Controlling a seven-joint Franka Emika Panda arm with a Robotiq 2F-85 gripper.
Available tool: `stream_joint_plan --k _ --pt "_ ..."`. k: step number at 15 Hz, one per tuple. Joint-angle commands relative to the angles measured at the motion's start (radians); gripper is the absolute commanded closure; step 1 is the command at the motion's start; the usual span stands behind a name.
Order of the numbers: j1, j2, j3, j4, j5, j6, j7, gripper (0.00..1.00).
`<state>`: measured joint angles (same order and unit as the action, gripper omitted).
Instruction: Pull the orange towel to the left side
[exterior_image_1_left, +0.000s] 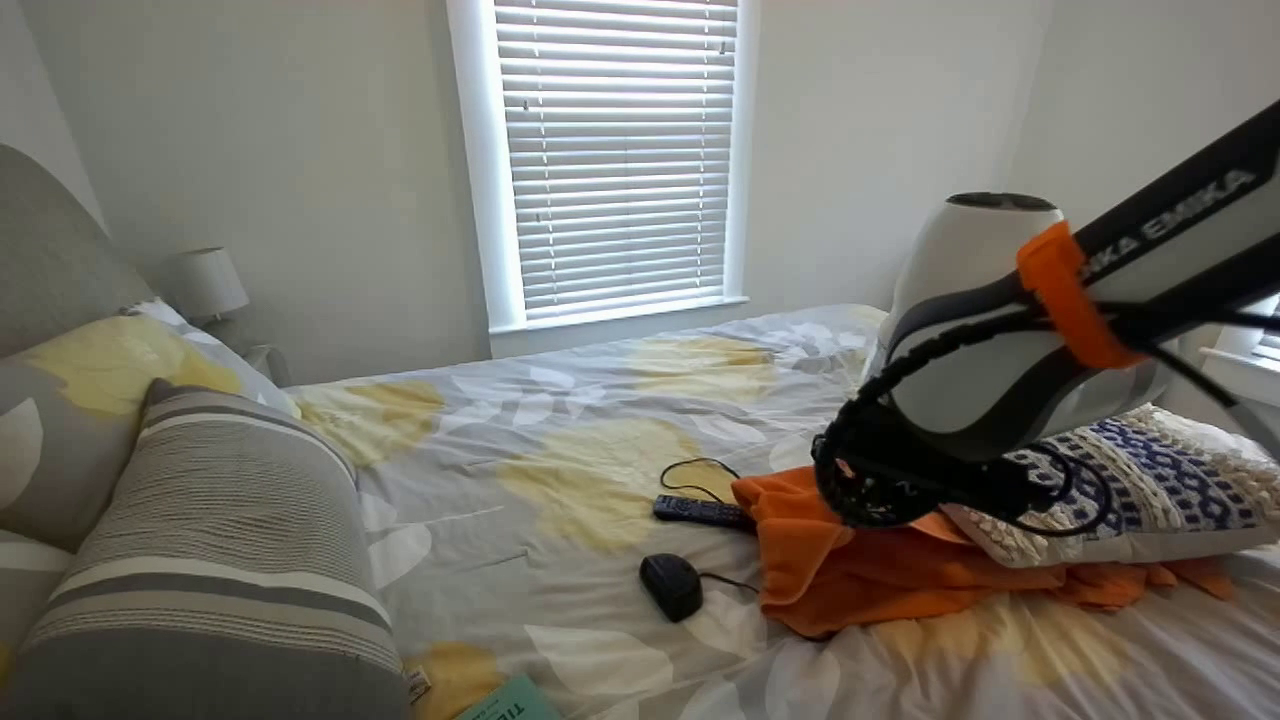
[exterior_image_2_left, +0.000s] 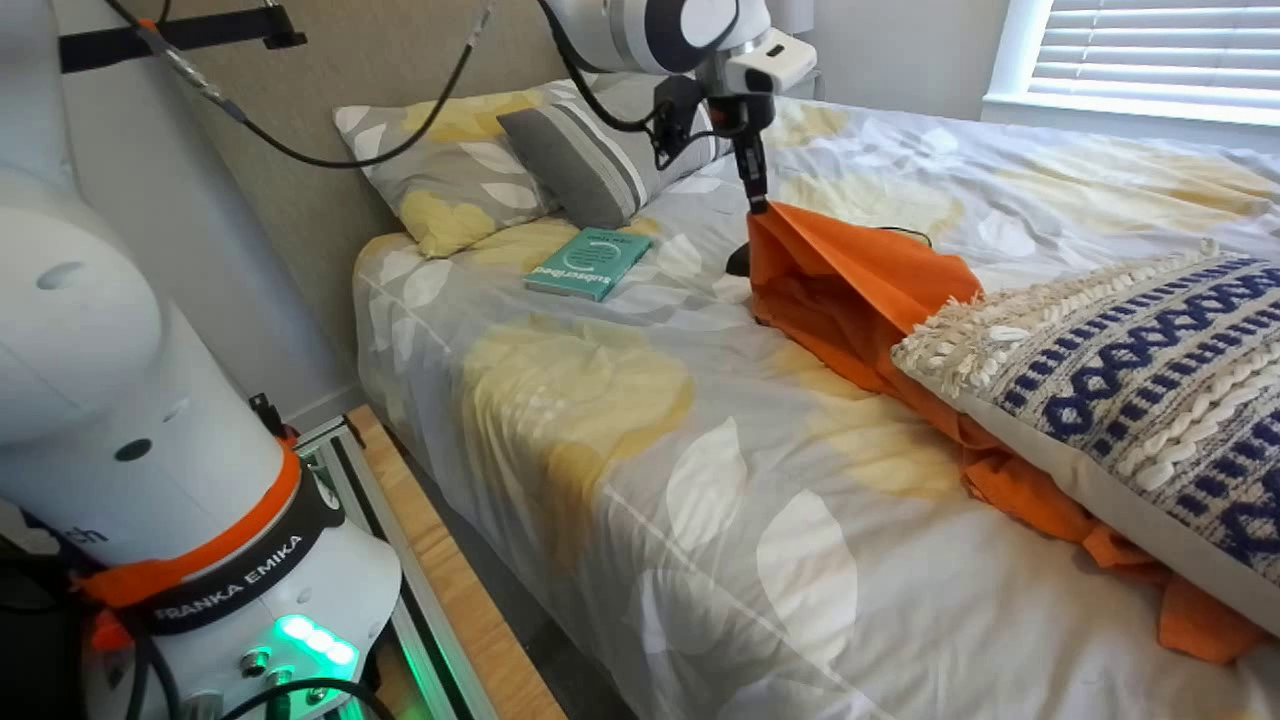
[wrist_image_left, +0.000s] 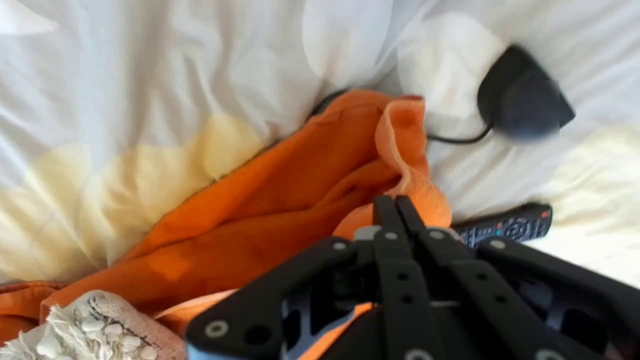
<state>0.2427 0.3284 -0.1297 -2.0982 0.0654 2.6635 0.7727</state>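
2 fingers (wrist_image_left: 390, 250) clenched on 1 orng towel (exterior_image_2_left: 880, 260) w/ 1 cushion (exterior_image_2_left: 1120, 400) partly atop.

Daylight through blinds (exterior_image_1_left: 625, 150), green base lights (exterior_image_2_left: 318, 638) glaring, black object (wrist_image_left: 522, 97) seemingly blurred in wrist view

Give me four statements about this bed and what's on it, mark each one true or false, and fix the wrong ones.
1. The Robotiq gripper is shut on the orange towel. True.
2. The fringed pillow lies entirely underneath the orange towel. False: the fringed pillow lies on top of part of the orange towel.
3. The teal book lies on the floral bedding. True.
4. The TV remote is white. False: the TV remote is black.
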Motion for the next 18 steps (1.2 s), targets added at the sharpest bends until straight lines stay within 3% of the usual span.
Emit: stream_joint_plan --k 1,5,10,18 --pt "-0.079 -0.228 0.120 -0.164 0.100 -0.168 -0.176 0.99" --pt "-0.110 -0.394 0.164 -0.223 0.242 -0.372 -0.369 0.99" --pt "-0.133 -0.498 0.157 -0.225 0.277 -0.606 -0.471 0.99" --pt "-0.154 -0.467 0.172 -0.198 0.248 -0.585 -0.441 0.99"
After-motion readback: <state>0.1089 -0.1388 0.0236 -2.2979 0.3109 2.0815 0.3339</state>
